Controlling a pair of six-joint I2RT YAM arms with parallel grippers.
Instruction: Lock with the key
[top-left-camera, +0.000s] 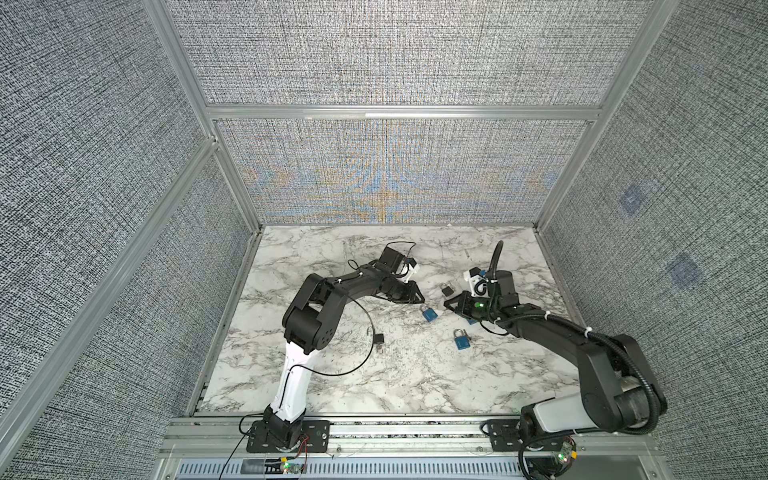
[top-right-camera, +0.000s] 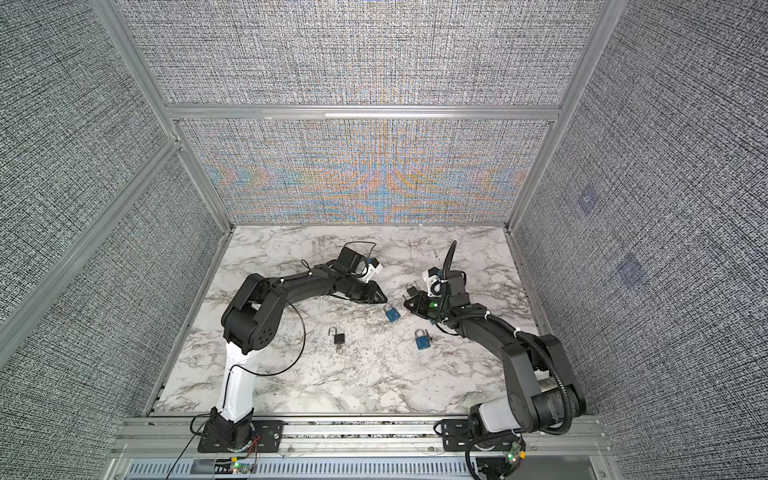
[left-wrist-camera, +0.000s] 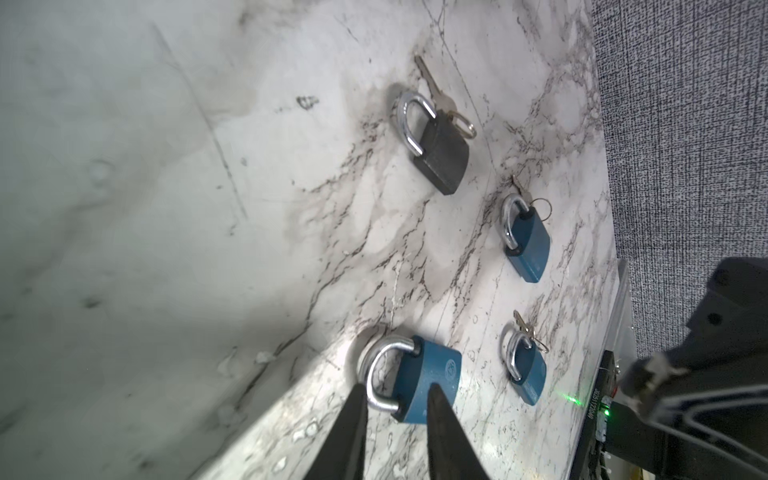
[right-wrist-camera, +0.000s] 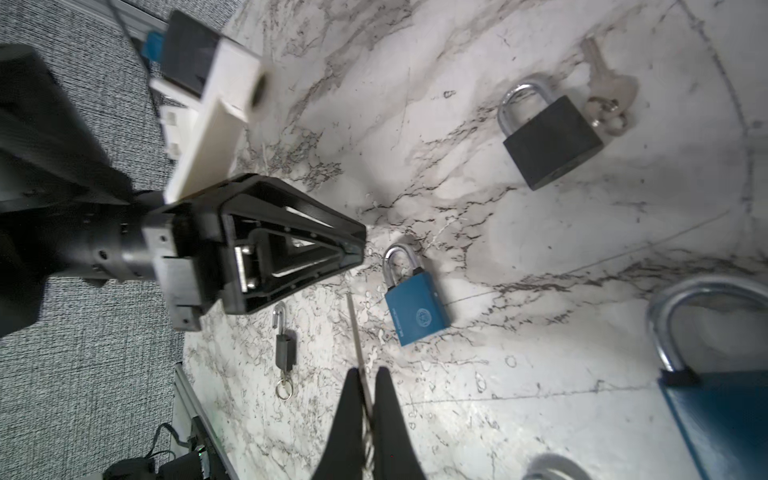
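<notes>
Left wrist view: left gripper (left-wrist-camera: 395, 388), jaws slightly apart, hovers by a blue padlock (left-wrist-camera: 432, 361), probably to steady it. Right gripper (right-wrist-camera: 368, 372) pinches the key (right-wrist-camera: 357, 332).

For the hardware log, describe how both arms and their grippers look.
Left arm: black joints, one white link near the base, a thin black cable looping alongside. Right arm: black, a pale link at the base, ribbed black conduit with white ties, a green light near the wrist. Left gripper and right gripper: black open triangular frames tapering to narrow fingers. White camera mounts at both wrists.
</notes>
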